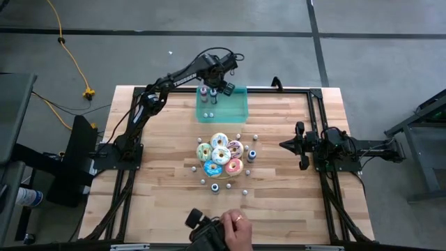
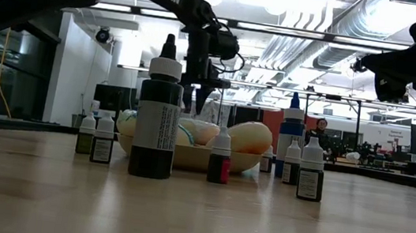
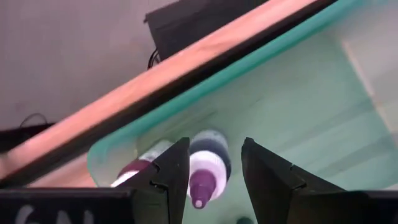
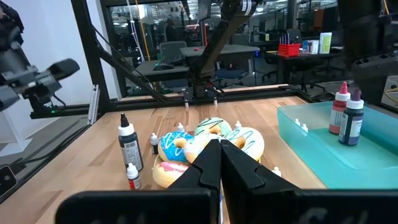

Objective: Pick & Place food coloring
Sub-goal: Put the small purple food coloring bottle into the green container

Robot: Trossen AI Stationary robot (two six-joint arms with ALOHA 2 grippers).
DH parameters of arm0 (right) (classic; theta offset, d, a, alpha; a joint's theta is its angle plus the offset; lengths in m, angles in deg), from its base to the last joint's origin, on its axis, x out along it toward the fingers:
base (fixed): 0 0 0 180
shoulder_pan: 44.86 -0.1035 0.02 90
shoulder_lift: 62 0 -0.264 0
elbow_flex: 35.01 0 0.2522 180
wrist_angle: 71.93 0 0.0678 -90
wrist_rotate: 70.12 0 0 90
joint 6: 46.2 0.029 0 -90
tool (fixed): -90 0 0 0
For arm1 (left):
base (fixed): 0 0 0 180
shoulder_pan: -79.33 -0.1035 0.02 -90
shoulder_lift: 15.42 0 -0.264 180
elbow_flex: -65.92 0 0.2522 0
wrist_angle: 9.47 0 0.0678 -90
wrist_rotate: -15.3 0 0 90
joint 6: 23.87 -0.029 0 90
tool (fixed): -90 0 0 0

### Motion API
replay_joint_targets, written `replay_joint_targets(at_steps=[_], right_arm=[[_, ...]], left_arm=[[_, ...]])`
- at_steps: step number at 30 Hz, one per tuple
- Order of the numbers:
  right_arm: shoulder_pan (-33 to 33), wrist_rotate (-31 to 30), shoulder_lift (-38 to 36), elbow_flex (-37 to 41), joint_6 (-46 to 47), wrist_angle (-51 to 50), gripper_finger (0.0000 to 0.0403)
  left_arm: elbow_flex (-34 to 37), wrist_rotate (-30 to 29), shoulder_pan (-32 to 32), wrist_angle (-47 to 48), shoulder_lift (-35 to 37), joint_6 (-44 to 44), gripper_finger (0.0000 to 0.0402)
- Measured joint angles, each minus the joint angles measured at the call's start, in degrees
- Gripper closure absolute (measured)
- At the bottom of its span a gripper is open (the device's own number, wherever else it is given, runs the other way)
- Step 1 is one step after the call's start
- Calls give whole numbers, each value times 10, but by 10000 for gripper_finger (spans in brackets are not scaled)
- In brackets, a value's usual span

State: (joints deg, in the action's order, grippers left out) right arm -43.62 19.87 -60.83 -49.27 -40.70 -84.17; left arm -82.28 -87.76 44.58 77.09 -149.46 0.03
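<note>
My left gripper [image 1: 214, 89] hangs open over the far-left corner of the translucent teal tray [image 1: 233, 108]. In the left wrist view its fingers [image 3: 215, 142] stand on either side of a dark, purple-tipped food coloring bottle [image 3: 208, 167] that stands upright on the tray floor; I see no touch. A red-capped bottle [image 3: 138, 169] stands beside it. Both also show in the right wrist view [image 4: 352, 121]. Tiny bottles [image 1: 252, 155] ring the donut plate [image 1: 220, 155]. My right gripper [image 4: 219, 144] waits shut at the table's right side [image 1: 284, 145].
A tall dark bottle [image 2: 157, 118], a blue-capped one [image 2: 290, 138] and several small ones [image 2: 311, 170] stand on the near side of the plate. A person's hand [image 1: 235, 226] holds a dark device at the near edge. Black frame rails [image 1: 317, 118] border the table.
</note>
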Motion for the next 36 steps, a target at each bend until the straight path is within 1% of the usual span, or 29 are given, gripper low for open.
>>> replay_joint_targets(at_steps=[3, 5, 10, 13, 16, 20, 22, 24, 26, 27, 32, 36], right_arm=[[0, 0, 0, 0, 0, 0, 402], [0, 0, 0, 0, 0, 0, 402], [0, 0, 0, 0, 0, 0, 402], [0, 0, 0, 0, 0, 0, 402], [0, 0, 0, 0, 0, 0, 402], [0, 0, 0, 0, 0, 0, 402], [0, 0, 0, 0, 0, 0, 402], [0, 0, 0, 0, 0, 0, 402], [0, 0, 0, 0, 0, 0, 402], [0, 0, 0, 0, 0, 0, 402], [0, 0, 0, 0, 0, 0, 402], [0, 0, 0, 0, 0, 0, 402]], left_arm=[[-4, 5, -1, -25, 12, -24, 265], [-5, 12, -2, -25, 23, -45, 265], [-5, 39, 0, -39, 49, -127, 260], [-5, 46, 6, -35, 66, -174, 234], [-5, 49, 16, -18, 81, -203, 192], [-5, 30, 36, 43, 105, -195, 135], [-5, 28, 47, 89, 117, -180, 115], [-6, 28, 61, 131, 126, -164, 104], [-5, 34, 75, 173, 139, -159, 102], [-4, 33, 83, 178, 144, -158, 103], [38, 50, 114, 169, 189, -159, 108], [109, 49, 128, 159, 229, -160, 108]])
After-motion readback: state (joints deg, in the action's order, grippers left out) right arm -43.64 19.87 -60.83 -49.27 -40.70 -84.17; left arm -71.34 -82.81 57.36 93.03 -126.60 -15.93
